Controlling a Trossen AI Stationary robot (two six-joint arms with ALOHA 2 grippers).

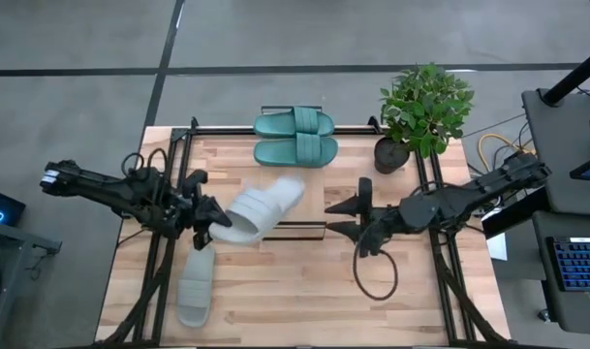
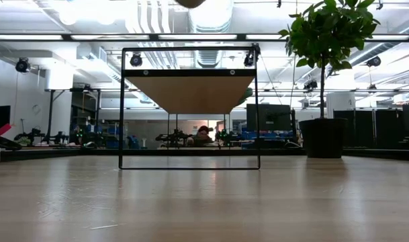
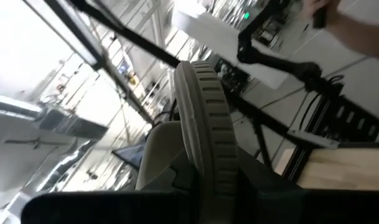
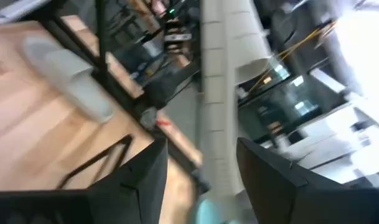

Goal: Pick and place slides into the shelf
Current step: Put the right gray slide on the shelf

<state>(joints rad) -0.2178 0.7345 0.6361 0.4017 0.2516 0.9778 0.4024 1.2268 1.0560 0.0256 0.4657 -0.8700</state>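
A teal pair of slides [image 1: 295, 137] lies side by side on the shelf [image 1: 348, 129] at the table's far side. The low view shows the shelf's plank [image 2: 191, 93] from below. One light grey slide [image 1: 263, 207] hangs above the table's middle, with my left gripper [image 1: 213, 222] shut on its left end. A second grey slide [image 1: 196, 286] lies sole down near the front left. My right gripper [image 1: 330, 218] stands open just right of the held slide, fingers pointing at it without touching. In its wrist view, the slide [image 4: 221, 81] runs on beyond the fingers. My left gripper pinches the grey slide's near-left end [image 3: 205, 163] between its two fingers, coming about level from the table's left, along the slide's length. The slide stands on edge in the hold, its ribbed sole rim [image 3: 205, 106] running away from the fingers, lifted clear of the table.
A potted plant [image 1: 422, 114] stands at the shelf's right end. A loop of black cable [image 1: 375, 276] hangs under the right arm. Bare wood lies between the arms toward the near edge. A person sits in the room beyond [image 2: 203, 136].
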